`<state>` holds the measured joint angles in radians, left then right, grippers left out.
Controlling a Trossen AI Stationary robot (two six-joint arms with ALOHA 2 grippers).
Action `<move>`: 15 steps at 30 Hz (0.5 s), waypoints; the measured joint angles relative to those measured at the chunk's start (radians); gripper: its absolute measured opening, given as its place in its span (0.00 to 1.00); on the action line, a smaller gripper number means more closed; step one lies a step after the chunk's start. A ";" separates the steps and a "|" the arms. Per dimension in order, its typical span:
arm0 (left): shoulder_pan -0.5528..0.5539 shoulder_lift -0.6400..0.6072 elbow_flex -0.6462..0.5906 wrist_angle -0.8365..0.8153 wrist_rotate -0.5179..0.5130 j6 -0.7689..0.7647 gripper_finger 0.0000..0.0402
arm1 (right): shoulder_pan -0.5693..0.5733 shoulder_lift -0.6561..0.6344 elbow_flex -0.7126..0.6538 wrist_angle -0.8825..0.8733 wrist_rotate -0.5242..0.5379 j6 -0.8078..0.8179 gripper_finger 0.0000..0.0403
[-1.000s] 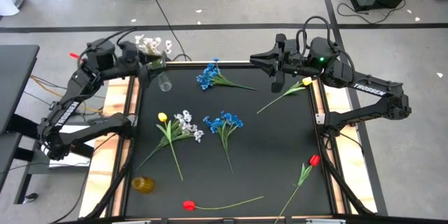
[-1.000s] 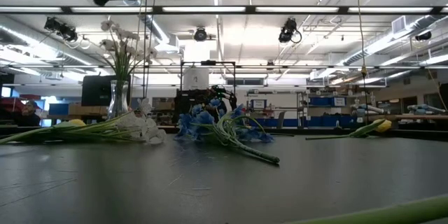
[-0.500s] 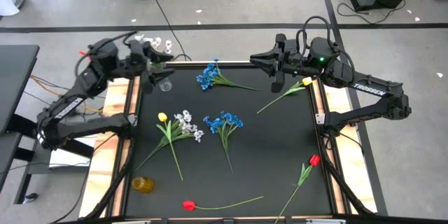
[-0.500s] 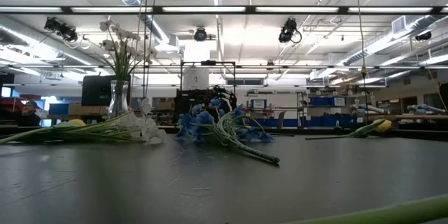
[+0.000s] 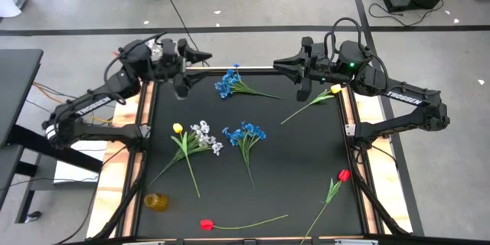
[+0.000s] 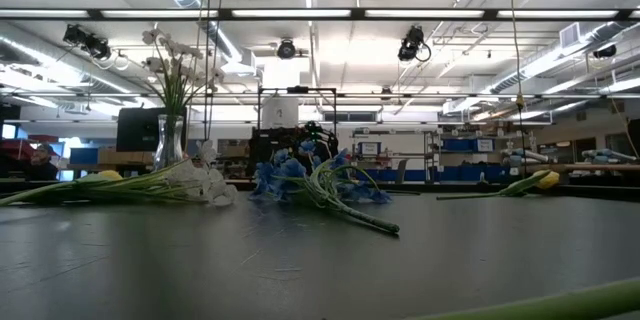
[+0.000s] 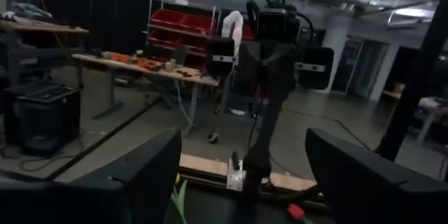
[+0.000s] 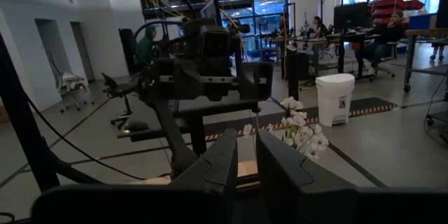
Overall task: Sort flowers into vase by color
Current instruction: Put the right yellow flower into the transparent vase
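Left gripper [image 5: 197, 53] hangs spread wide above the vase [image 6: 168, 140] of white flowers [image 6: 170, 58]; right gripper [image 5: 282, 66] waits, fingers nearly pressed together.

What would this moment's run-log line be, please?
left gripper: open, above vase | white flowers: in vase | right gripper: shut, waiting

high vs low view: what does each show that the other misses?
Only the high view shows both grippers: the left gripper open over the table's far left corner, the right gripper at the far right, plus the two red tulips and the amber vase along the near edge.

Only the low view shows the clear vase standing upright with white flowers in it, and the room behind.

Both show the black table, the blue clusters, the loose white cluster and the yellow tulip lying at the right.
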<state>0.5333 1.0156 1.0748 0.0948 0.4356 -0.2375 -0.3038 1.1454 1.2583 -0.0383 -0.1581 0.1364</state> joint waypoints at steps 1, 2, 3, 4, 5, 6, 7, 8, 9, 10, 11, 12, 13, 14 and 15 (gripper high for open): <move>-0.010 0.015 0.000 0.018 0.000 -0.009 0.77 | 0.000 0.000 0.000 0.000 0.000 0.000 0.16; -0.023 0.031 0.000 0.034 -0.001 -0.012 0.77 | 0.000 0.000 0.000 0.000 0.000 0.000 0.16; -0.037 0.046 0.000 0.049 -0.005 -0.010 0.77 | 0.000 0.000 0.000 0.000 0.000 0.000 0.16; -0.050 0.061 0.000 0.064 -0.005 -0.003 0.77 | 0.000 0.000 0.000 0.000 0.000 0.000 0.16; -0.063 0.074 0.000 0.076 -0.005 0.007 0.77 | 0.000 0.000 0.000 0.000 0.000 0.000 0.16; -0.076 0.083 0.000 0.082 -0.005 0.021 0.77 | 0.000 0.000 0.000 0.000 0.000 0.000 0.16; -0.090 0.089 0.000 0.084 -0.006 0.032 0.77 | 0.000 0.000 0.000 0.000 0.000 0.000 0.16; -0.105 0.094 0.000 0.090 -0.008 0.047 0.77 | 0.000 0.000 0.000 0.000 0.000 0.000 0.16; -0.120 0.098 0.000 0.099 -0.008 0.060 0.77 | 0.000 0.000 0.000 0.000 0.000 0.000 0.16; -0.134 0.098 0.000 0.101 -0.009 0.072 0.77 | 0.000 0.000 0.000 0.000 0.000 0.000 0.16; -0.146 0.098 0.000 0.105 -0.008 0.078 0.77 | 0.000 0.000 0.000 0.000 0.000 0.000 0.16; -0.158 0.098 0.000 0.111 -0.008 0.085 0.77 | 0.000 0.000 0.000 0.000 0.000 0.000 0.16; -0.169 0.098 0.000 0.118 -0.008 0.091 0.77 | 0.000 0.000 0.000 0.003 0.000 0.000 0.16; -0.180 0.098 0.000 0.125 -0.008 0.093 0.77 | 0.000 0.000 0.000 0.009 0.000 0.000 0.16; -0.189 0.098 0.000 0.127 -0.009 0.093 0.77 | 0.000 0.000 0.000 0.012 0.000 0.000 0.16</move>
<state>0.3448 1.1137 1.0748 0.2222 0.4271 -0.1440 -0.3037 1.1454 1.2585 -0.0267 -0.1581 0.1365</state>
